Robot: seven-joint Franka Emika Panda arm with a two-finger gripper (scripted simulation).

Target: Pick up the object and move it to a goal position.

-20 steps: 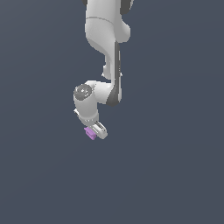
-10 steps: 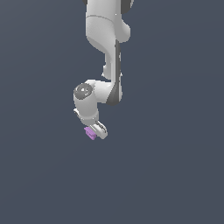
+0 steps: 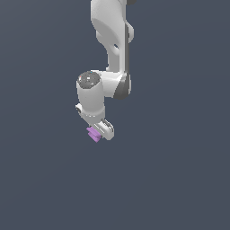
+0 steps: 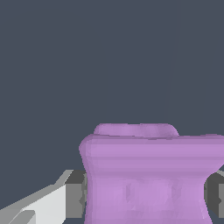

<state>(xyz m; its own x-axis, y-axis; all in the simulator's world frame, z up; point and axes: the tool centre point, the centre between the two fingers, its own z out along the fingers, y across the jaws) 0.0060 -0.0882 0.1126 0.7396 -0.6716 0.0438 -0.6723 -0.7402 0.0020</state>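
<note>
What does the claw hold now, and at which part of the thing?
The claw holds the small purple block. Its fingers press on the block's two opposite sides, at the narrower waist.

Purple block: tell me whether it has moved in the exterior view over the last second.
Yes. The block has moved slightly up and to the right in the frame, between the fingers of the gripper. The plain background offers no fixed landmark, so only frame position can be compared.
</note>
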